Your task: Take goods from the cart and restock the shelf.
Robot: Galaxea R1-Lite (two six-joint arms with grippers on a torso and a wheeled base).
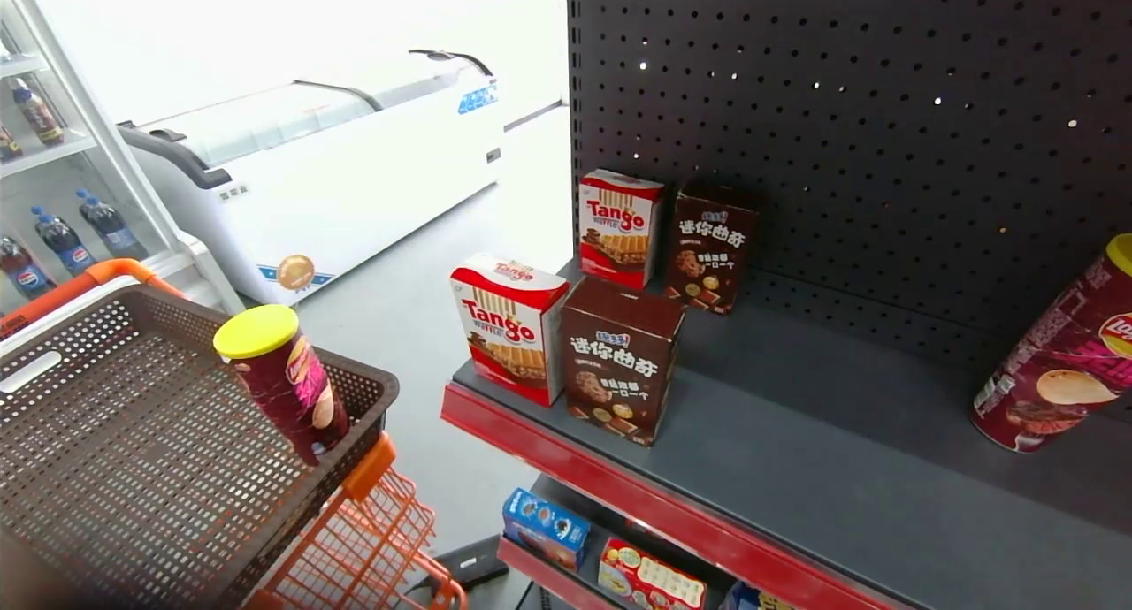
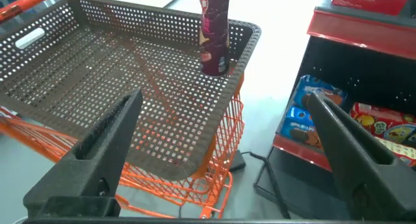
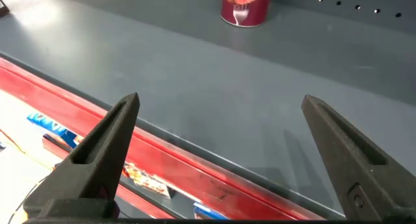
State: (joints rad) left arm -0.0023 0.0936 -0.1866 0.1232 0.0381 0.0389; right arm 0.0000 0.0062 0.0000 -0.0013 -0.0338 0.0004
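Left tool [image 2: 222, 99], jaws apart and empty, hangs short of the cart's basket [image 2: 97, 62], where a lone chip can [image 2: 214, 32] stands in the corner nearest the shelf [image 3: 227, 74]. Right tool [image 3: 220, 100], likewise spread, hovers in front of that shelf. The can looks light, stiff and slick-sided, so a gentle mid-body grip seems best.

The head view looks forward and down from high up, with the basket [image 1: 133, 468] at its left and the shelf [image 1: 796, 451] at its right, both near. The left wrist view looks out between the left gripper's [image 2: 221, 99] spread fingers, down across the same basket, and shares the basket can [image 2: 214, 36] with the head view. The right wrist view faces across the shelf board, low and close, between the right gripper's [image 3: 220, 102] spread fingers, and shares the shelf can [image 3: 246, 4] and red edge [image 3: 195, 162] with the head view.
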